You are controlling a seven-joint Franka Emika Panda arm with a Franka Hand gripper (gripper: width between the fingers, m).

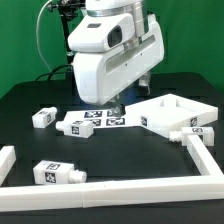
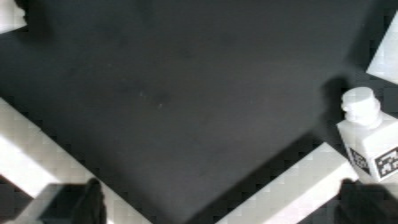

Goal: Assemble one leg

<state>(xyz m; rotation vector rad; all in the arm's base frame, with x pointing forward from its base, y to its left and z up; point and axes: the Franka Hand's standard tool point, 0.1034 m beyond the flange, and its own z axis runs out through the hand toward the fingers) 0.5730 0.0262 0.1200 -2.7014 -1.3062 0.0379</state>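
Observation:
Four white legs with tags lie on the black table in the exterior view: one at the left (image 1: pixel 42 117), one at the marker board, one near the front (image 1: pixel 58 173), one beside the large white panel (image 1: pixel 200 134). My gripper (image 1: pixel 114 104) hangs above the table in front of the marker board (image 1: pixel 92 122), mostly hidden by the white hand. In the wrist view the gripper (image 2: pixel 217 208) is open and empty, with dark fingertips (image 2: pixel 71 205) at both edges. A leg (image 2: pixel 368 135) with a peg end and a tag lies well off to one side of the jaws.
The large white square panel (image 1: pixel 178 110) with a raised rim lies at the exterior view's right. White rails (image 1: pixel 120 186) border the table's front and right; they show as a V of white strips (image 2: pixel 302 170) in the wrist view. Cables hang behind the arm.

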